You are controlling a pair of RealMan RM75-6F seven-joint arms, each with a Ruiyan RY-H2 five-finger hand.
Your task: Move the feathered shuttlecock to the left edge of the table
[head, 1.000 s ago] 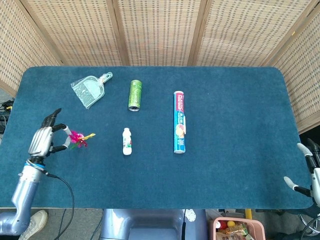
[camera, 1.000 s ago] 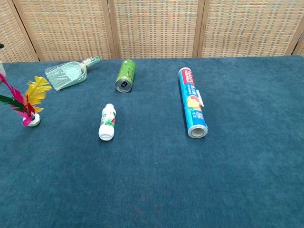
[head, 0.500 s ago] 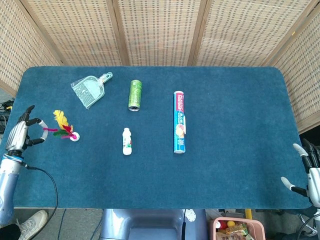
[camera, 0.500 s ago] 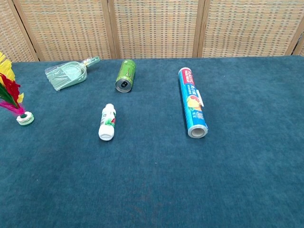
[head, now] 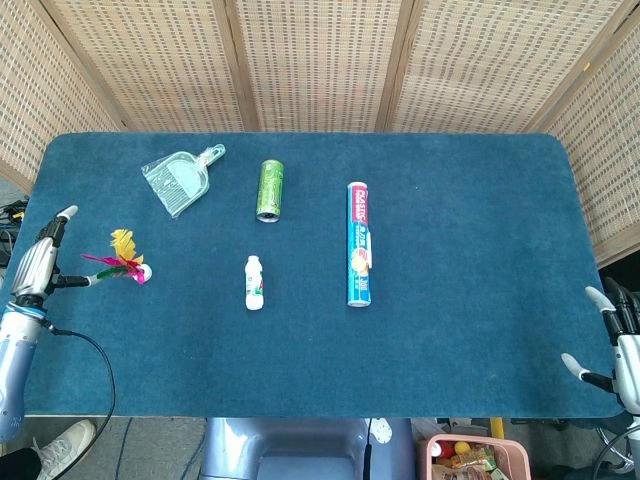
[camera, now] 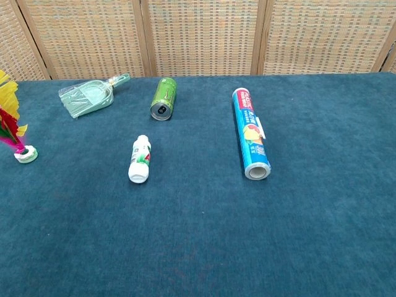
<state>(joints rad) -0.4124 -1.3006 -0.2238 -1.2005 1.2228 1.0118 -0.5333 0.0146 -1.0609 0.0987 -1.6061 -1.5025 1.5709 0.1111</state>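
The feathered shuttlecock (head: 126, 266) stands on its white base near the left edge of the blue table (head: 470, 250), with yellow, pink and green feathers. In the chest view the shuttlecock (camera: 23, 154) is upright at the far left of the frame. My left hand (head: 38, 265) hovers just left of it at the table's edge with its fingers apart. One finger reaches toward the feather tips and holds nothing. My right hand (head: 612, 340) sits off the table's front right corner with its fingers spread and nothing in them. Neither hand shows in the chest view.
A clear green dustpan (head: 180, 180) lies at the back left. A green can (head: 270, 189) lies on its side beside it. A small white bottle (head: 254, 282) and a long roll of wrap (head: 359, 243) lie mid-table. Wicker screens stand behind.
The left hand carried the shuttlecock leftward, set it upright on its base and let go. It then drew back to the table's edge. The right hand barely moved.
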